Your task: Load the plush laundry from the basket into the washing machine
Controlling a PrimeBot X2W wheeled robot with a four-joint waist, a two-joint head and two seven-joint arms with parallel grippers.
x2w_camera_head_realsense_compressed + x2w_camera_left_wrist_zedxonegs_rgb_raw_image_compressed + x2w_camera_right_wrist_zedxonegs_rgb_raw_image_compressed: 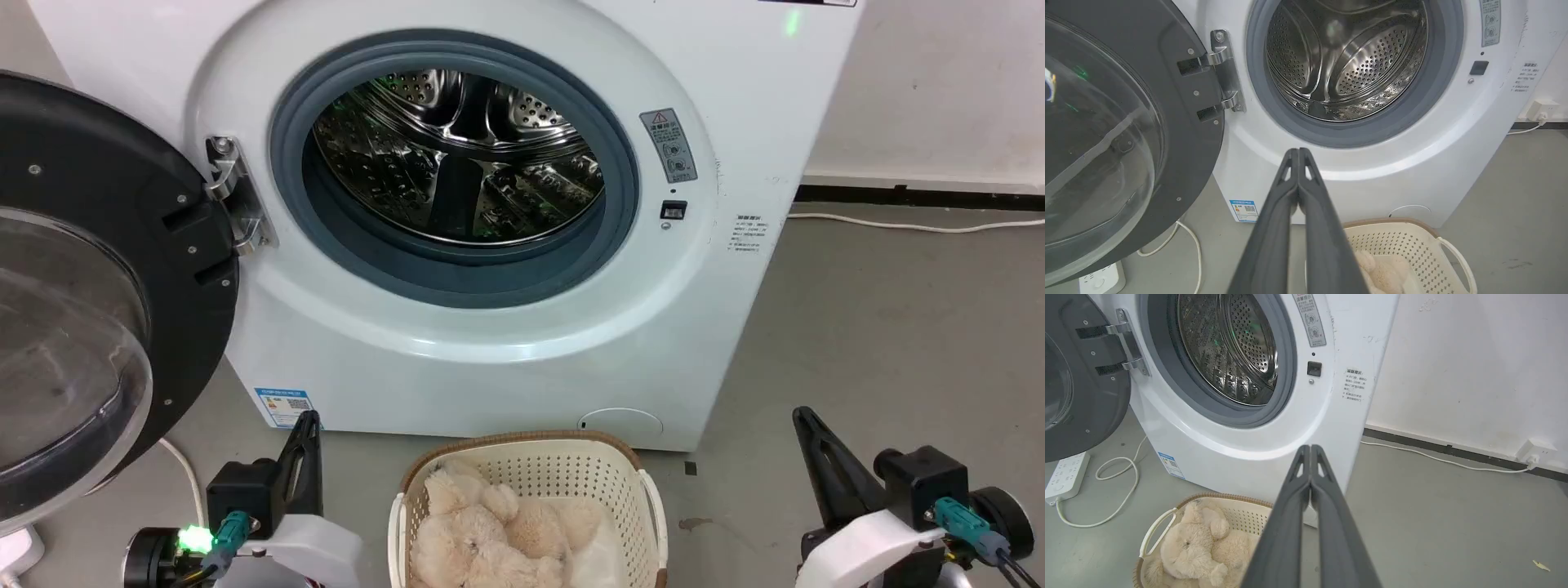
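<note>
The white washing machine (506, 359) stands ahead with its round black-framed door (106, 269) swung open to the left and its steel drum (457, 155) bare. On the floor just before it sits the cream basket (571, 474), with the fluffy beige plush laundry (490, 539) inside. My left gripper (309, 420) is shut and empty, left of the basket. To the basket's right, my right gripper (804, 416) is also shut with nothing in it. The wrist views show each pair of fingers pressed together, left gripper (1298, 152) and right gripper (1310, 448), pointing at the machine's front.
A white power strip (1065, 475) and looped cable (1114, 490) lie on the grey floor under the open door. Another white cable (914, 224) runs along the right wall to a socket (1535, 451). Open floor (882, 343) lies right of the machine.
</note>
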